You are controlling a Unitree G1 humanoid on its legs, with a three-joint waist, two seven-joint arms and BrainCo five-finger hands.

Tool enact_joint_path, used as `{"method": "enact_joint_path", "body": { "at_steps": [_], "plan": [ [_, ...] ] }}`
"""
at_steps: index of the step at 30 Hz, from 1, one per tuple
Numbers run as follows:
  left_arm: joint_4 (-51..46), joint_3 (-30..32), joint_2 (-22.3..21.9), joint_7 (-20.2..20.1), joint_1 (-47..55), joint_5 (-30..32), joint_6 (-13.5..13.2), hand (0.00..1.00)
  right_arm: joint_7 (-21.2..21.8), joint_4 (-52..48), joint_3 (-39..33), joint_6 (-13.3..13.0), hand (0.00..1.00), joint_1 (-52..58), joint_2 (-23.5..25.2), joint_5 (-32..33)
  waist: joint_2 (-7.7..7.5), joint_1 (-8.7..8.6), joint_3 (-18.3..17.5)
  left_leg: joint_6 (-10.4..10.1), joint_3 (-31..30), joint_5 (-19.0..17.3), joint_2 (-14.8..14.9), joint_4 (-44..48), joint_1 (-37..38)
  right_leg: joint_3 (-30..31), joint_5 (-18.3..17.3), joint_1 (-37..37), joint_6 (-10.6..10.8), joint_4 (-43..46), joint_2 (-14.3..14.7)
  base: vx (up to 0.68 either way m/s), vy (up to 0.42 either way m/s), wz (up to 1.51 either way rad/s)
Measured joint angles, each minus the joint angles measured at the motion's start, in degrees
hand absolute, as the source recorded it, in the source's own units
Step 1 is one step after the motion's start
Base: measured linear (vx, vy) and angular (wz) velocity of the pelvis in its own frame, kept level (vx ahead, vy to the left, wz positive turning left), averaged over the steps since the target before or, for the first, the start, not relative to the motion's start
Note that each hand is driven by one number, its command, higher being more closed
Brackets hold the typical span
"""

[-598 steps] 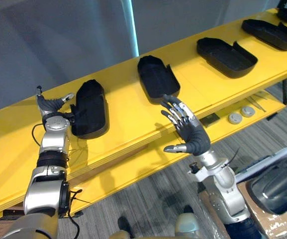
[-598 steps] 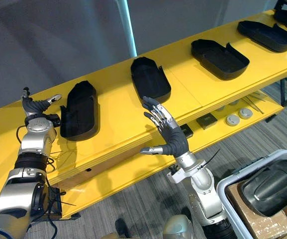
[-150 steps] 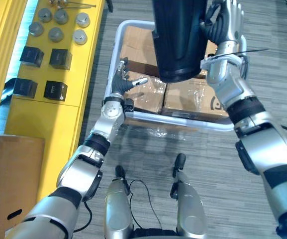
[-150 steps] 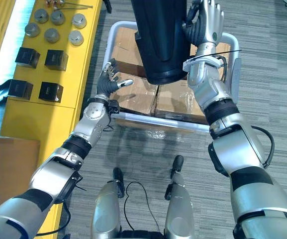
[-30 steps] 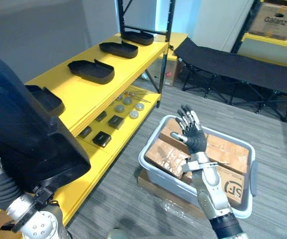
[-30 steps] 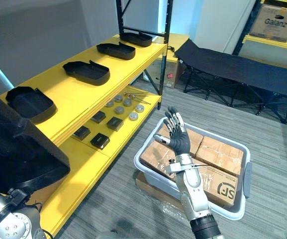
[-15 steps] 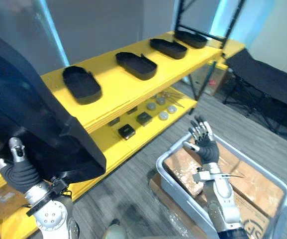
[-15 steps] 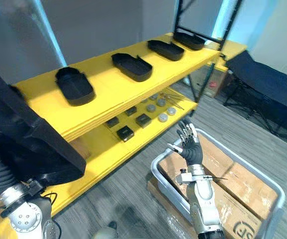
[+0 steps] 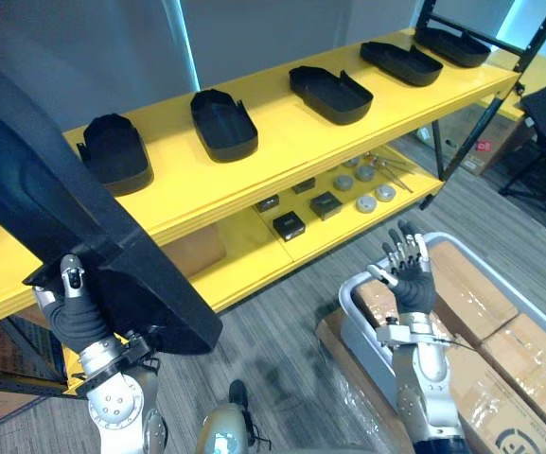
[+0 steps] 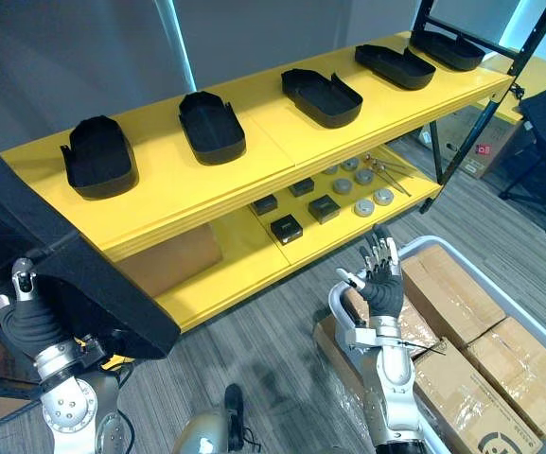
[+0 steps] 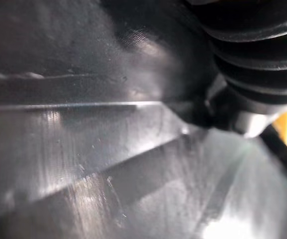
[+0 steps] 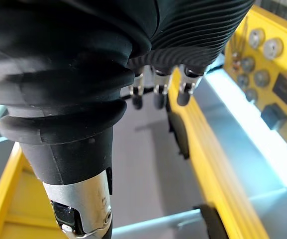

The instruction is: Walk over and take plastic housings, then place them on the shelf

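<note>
A large black plastic housing (image 9: pixel 74 218) hangs tilted in the air at the far left, with my left hand (image 9: pixel 76 322) shut on its lower edge and the thumb up beside it. The left wrist view has the housing's shiny inner face (image 11: pixel 83 149) right against the hand's ribbed cover (image 11: pixel 252 59). My right hand (image 9: pixel 410 284) is raised low on the right, open, fingers straight, holding nothing. The yellow shelf (image 9: pixel 282 161) runs across ahead, and several black housings lie in a row on its top board, the nearest (image 9: pixel 116 151) close to the held one.
The shelf's lower board carries small black blocks (image 9: pixel 290 224) and silver discs (image 9: pixel 365 202). A cardboard box (image 9: pixel 192 253) stands under the shelf. A grey bin (image 9: pixel 358 331) with wrapped cartons (image 9: pixel 504 345) sits on the floor at the right. A black upright post (image 9: pixel 471 113) closes the shelf's right end.
The whole view has swung round to face the shelf, so the camera moved. The housing is now in my left hand. My right hand stays raised and open.
</note>
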Motion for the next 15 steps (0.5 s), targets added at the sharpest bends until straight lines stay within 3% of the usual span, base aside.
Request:
{"method": "enact_joint_path", "body": {
  "at_steps": [4, 5, 6, 7, 8, 9, 10, 11, 12, 13, 15],
  "plan": [
    [0.1, 0.0, -0.1, -1.3, 0.9, 0.1, 0.0, 1.0, -0.4, 1.2, -0.2, 0.0, 0.0, -0.2, 0.3, -1.4, -0.55, 0.52, 1.3, 0.7, 0.1, -4.5, -1.4, 5.8, -0.6, -0.8, -3.0, 1.9, 1.8, 2.8, -2.8, 0.02, 0.087, 0.17],
    [0.1, 0.1, 0.1, -2.3, 0.9, 0.3, 0.0, 1.0, -0.5, 1.2, -0.3, 0.0, 0.0, -0.2, 1.0, -1.8, -2.2, 0.53, 1.1, 1.8, 1.5, -5.3, -2.4, 6.2, -0.5, -0.7, -4.0, 2.1, 1.3, 2.7, -4.2, 0.11, 0.13, 0.27],
    [0.0, 0.1, 0.3, -2.7, 0.8, 0.5, 0.0, 1.0, -0.6, 1.2, -0.6, 0.1, 0.0, 0.1, 1.4, -1.8, -2.88, 0.53, 0.7, 3.4, 3.1, -6.6, -2.7, 8.0, -0.6, -0.9, -4.2, 2.4, 1.1, 2.7, -5.1, 0.2, 0.124, 0.38],
    [0.0, 0.2, 0.6, -3.7, 0.7, 0.7, -0.1, 1.0, -0.5, 0.8, -1.3, 0.0, 0.0, 0.6, 1.4, -1.7, -2.62, 0.2, 0.1, 2.5, 3.8, -9.5, -3.3, 8.6, 0.2, -0.2, -4.1, 2.5, -2.0, 6.8, -5.5, 0.22, 0.083, 0.46],
    [0.2, 0.2, 0.7, -4.1, 0.4, 0.7, 0.0, 1.0, -0.4, 0.6, -1.7, 0.0, 0.0, 0.8, 1.6, -1.5, -2.72, -0.17, 0.1, 2.6, 2.7, -9.7, -4.0, 8.3, 0.5, 0.8, -3.2, 0.7, -3.2, 11.5, -6.8, 0.31, 0.16, 0.68],
    [0.2, 0.1, 1.1, -4.8, 0.1, 0.8, 0.1, 1.0, -0.3, 0.6, -1.9, 0.0, 0.0, 1.3, 2.2, -1.1, -2.72, -0.73, -0.2, 2.8, 1.5, -9.5, -5.3, 5.9, 1.7, 5.4, 1.7, -4.3, -6.1, 20.4, -8.0, 0.25, 0.177, 0.56],
    [0.0, 0.1, 1.9, -5.0, -0.2, 1.3, 0.1, 1.0, -0.1, 0.6, -2.0, 0.0, 0.0, 1.4, 2.7, -1.2, -2.7, -0.76, -0.2, 2.8, 1.1, -9.3, -5.5, 3.0, 3.7, 9.2, 6.3, -7.6, -6.4, 25.8, -7.8, 0.25, 0.172, 0.45],
    [-0.1, 0.1, 3.1, -4.8, -0.6, 2.7, 0.1, 1.0, 0.3, 0.4, -2.0, 0.0, 0.0, 1.3, 3.2, -1.4, -2.64, -0.86, -0.3, 3.2, -0.5, -8.4, -5.3, 0.7, 5.2, 12.0, 4.8, -10.1, -5.3, 29.3, -6.4, 0.28, 0.075, 0.36],
    [-0.1, 0.2, 4.4, -4.3, -1.6, 2.7, 0.5, 1.0, 1.3, -0.2, -2.0, 0.0, 0.0, 1.3, 3.7, -1.9, -2.8, -1.48, -0.5, 3.9, -2.0, -7.9, -5.2, -2.0, 7.2, 14.0, 0.9, -12.5, -5.0, 30.5, -3.6, 0.34, 0.037, 0.54],
    [-0.1, 0.1, 4.7, -4.2, -2.7, 2.6, 1.0, 1.0, 2.3, -1.0, -2.1, 0.0, 0.0, 1.4, 3.9, -2.3, -2.62, -2.28, -0.4, 3.7, -3.7, -7.6, -5.2, -4.1, 9.6, 14.2, -1.6, -14.1, -6.3, 28.2, -0.7, 0.34, 0.018, 0.54],
    [0.1, -0.1, 4.7, -4.1, -4.9, 2.4, 2.0, 1.0, 3.6, -3.9, -2.3, 0.0, 0.0, 2.5, 4.0, -2.5, -2.42, -3.3, -0.5, 3.3, -6.0, -7.4, -5.1, -5.8, 11.7, 14.8, -2.7, -17.1, -7.4, 22.3, 2.9, 0.29, -0.028, 0.7]
  ]
}}
